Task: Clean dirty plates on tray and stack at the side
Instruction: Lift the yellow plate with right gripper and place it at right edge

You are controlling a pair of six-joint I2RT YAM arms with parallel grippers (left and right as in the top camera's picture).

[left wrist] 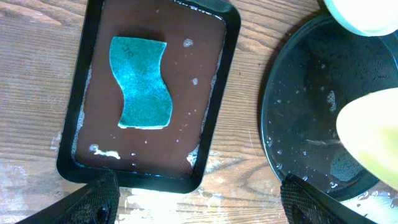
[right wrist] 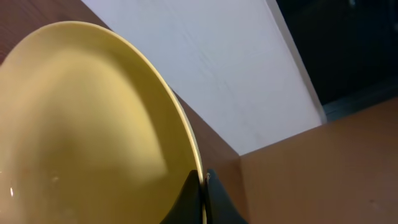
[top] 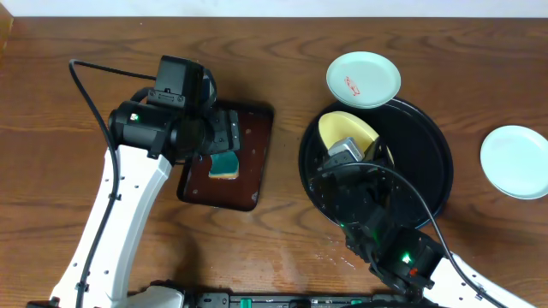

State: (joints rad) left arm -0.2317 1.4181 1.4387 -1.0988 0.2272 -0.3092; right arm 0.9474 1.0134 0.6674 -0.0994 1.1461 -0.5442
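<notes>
The left tool hangs over the near rim of a small dark brown rectangular tray. Its two dark fingers are spread wide with nothing between them. This tray has rounded corners and a low raised lip. Its flat floor is wet, with white foam gathered along the edges. On it lies a teal wavy-edged sponge with a coarse, fibrous face, and the fingers are clear of it. The brown wood-grain worktop shows pale smears just beside the tray.

To the right sits the large glossy black round tray. It has a raised rim, and its slick surface is beaded with droplets and specks of suds. Above its left part, the right tool is clamped on the thin rim of a pale yellow round plate. The plate is smooth, shallow and held tilted, off the tray floor.

A pale mint-white round plate lies flat at the tray's far edge, overlapping the rim, with a small red printed design on its face. A second mint-white plate rests on the worktop further right, apart from the tray.
</notes>
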